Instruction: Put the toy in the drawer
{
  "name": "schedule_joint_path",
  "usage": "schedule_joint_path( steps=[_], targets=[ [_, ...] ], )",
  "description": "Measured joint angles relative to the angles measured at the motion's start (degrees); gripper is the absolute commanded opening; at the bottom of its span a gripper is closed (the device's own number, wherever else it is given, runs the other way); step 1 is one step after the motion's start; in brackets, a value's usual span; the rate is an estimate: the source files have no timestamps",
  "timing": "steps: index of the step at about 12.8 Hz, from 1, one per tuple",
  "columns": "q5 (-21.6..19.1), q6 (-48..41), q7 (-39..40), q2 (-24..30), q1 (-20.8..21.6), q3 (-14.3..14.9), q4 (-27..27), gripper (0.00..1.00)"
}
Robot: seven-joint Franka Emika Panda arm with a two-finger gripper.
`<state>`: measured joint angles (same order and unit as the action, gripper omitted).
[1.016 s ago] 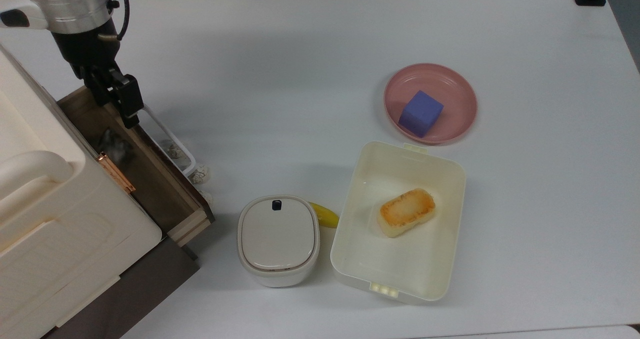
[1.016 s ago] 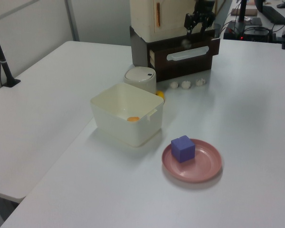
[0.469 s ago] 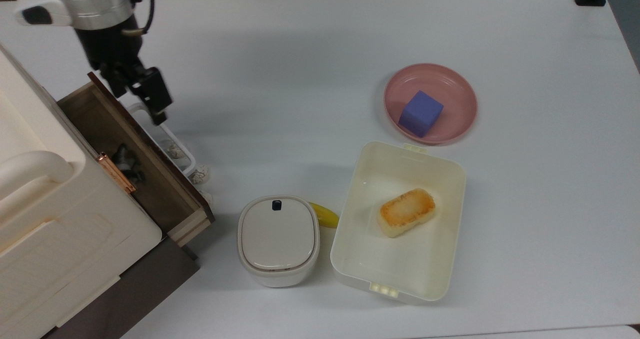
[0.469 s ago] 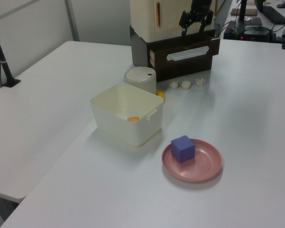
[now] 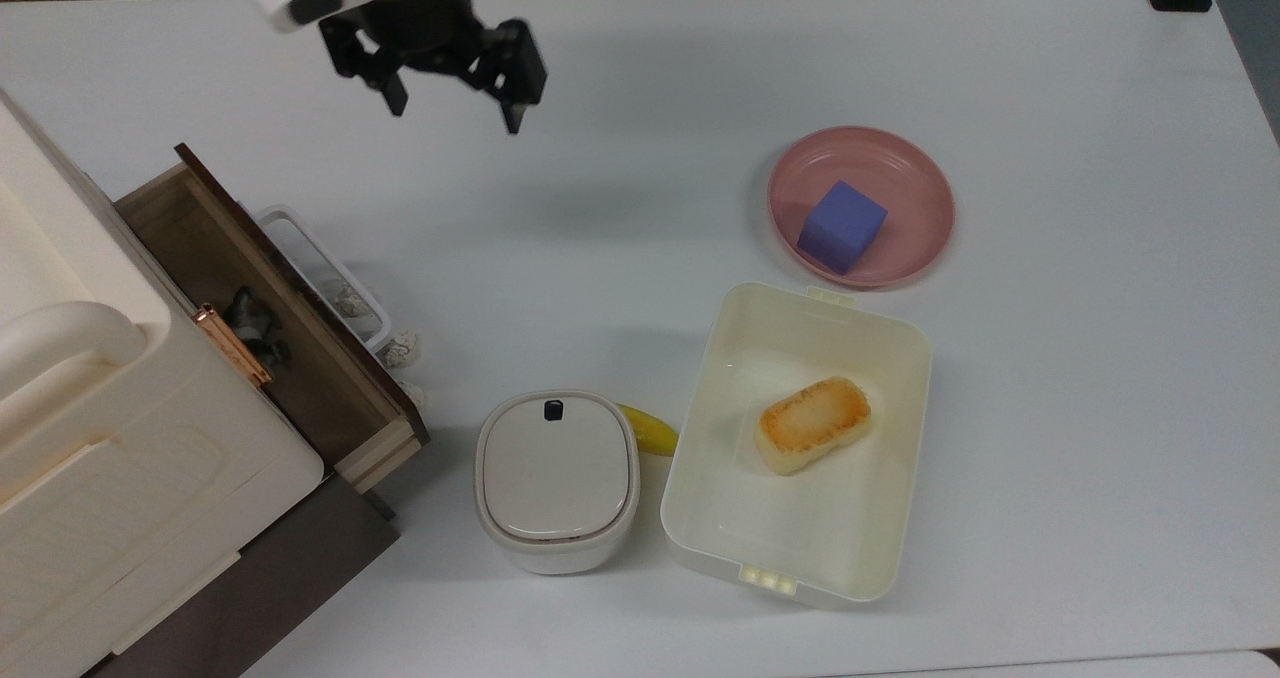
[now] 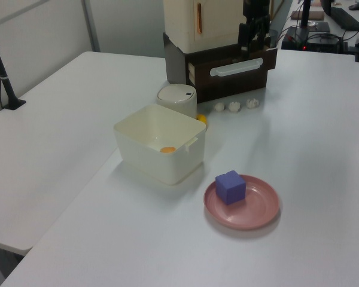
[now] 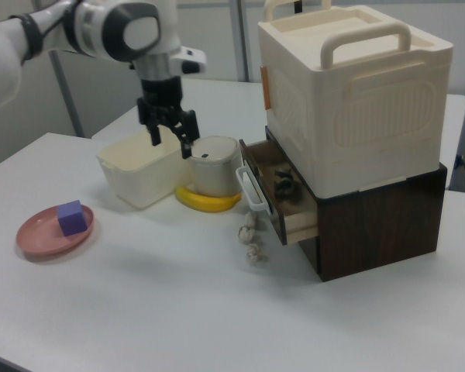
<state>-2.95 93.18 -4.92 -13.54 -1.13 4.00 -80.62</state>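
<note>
The toy (image 5: 252, 320), a tiny black-and-white panda, lies inside the open drawer (image 5: 216, 201) close to the copper handle. The right view shows the toy (image 7: 285, 186) on the drawer's (image 7: 298, 222) dark floor. My gripper (image 5: 450, 108) hangs open and empty over bare table, well to the top view's right of the drawer and apart from it. In the right view the gripper (image 7: 173, 141) hovers above the lidded pot, fingers spread. In the left view the gripper (image 6: 252, 40) is seen against the cabinet, above the drawer front (image 6: 233, 75).
A pink plate (image 5: 915, 173) holds a purple cube (image 5: 842, 226). A cream tub (image 5: 700, 458) contains a browned bread piece (image 5: 812, 424). A lidded white pot (image 5: 556, 478) stands beside a banana (image 5: 650, 430). Small white lumps (image 5: 400, 348) lie by the drawer's white handle (image 5: 330, 258).
My gripper has left the spot over the drawer and swung far to the top view's right and up. The toy, blurred a second ago, now rests still in the drawer.
</note>
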Motion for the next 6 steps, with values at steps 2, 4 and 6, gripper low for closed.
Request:
schedule_joint_path(
  steps=[2, 4, 6],
  targets=[
    [4.1, -2.9, 1.6, 1.0, 3.8, -0.1, 0.0, 1.00],
    [6.4, -3.3, 1.8, 0.9, 7.2, -0.1, -0.6, 1.00],
    [6.6, -3.3, 1.8, 0.8, 8.1, -0.1, -0.8, 1.00]
  ],
)
